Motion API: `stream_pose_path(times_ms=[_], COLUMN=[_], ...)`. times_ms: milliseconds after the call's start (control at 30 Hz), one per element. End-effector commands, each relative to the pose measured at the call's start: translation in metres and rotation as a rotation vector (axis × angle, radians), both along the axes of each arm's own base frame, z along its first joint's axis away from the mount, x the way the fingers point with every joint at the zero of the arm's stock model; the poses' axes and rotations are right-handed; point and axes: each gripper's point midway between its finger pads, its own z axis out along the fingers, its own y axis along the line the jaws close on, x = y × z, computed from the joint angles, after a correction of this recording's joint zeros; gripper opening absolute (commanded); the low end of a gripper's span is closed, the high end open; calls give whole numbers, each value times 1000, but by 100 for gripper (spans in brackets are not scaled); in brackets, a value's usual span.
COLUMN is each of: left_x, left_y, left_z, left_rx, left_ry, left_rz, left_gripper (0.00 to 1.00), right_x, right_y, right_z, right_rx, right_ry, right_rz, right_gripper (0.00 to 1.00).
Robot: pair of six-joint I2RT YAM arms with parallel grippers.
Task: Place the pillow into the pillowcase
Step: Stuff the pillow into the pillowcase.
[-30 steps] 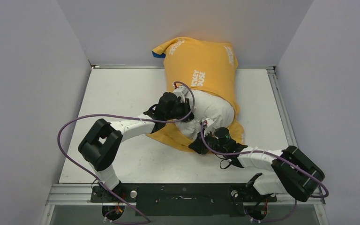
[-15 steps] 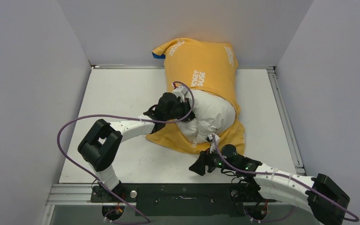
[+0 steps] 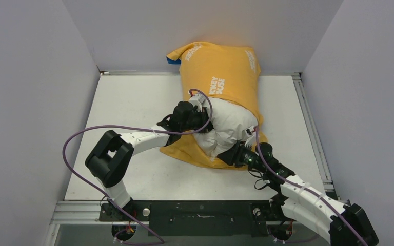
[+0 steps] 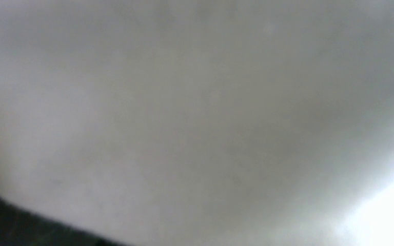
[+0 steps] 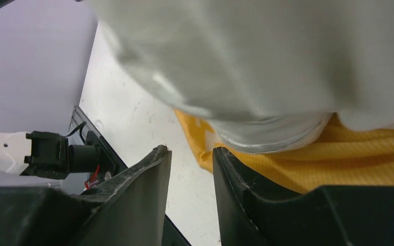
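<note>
Tabletop (image 3: 128, 102), pillow (image 3: 229, 127) before right end effector (image 5: 191, 154)

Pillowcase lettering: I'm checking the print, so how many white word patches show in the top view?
3 on the pillowcase: one at its far left corner, one by its far right edge, one in the middle, just beyond the pillow. More may hide under the pillow.

Crinkly off-white cloth pillow (image 3: 231, 125), woven orange pillowcase (image 3: 225, 61), matt table (image 3: 133, 97)
</note>
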Motion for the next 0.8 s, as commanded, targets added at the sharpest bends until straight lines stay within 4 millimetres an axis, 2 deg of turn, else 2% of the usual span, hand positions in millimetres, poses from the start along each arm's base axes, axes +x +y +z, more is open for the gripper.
stream_pose_path(times_ms=[0,133,233,333,467,700,767], left_x=[24,24,23,23,22,21,20], left_y=[14,15,15,15,15,14,14], left_z=[4,2,2,3,3,2,2], left_rx=[6,7,5,5,6,2,1], left_ry=[-51,-48,-49,-51,-50,-46,-43], left_rz=[94,93,91,90,87,81,79], left_gripper=[0,0,0,0,0,0,0], right_x=[17,14,12,15,29,47,52], right_y=[1,-9,-25,-42,-51,-50,-52], right_z=[9,-13,-36,-50,-44,-37,-45], right_rx=[98,112,101,92,102,132,114], right_ry=[-2,38,81,95,42,20,46], right_rz=[-65,-111,-179,-244,-275,-289,-312], right_gripper=[35,34,36,45,56,55,53])
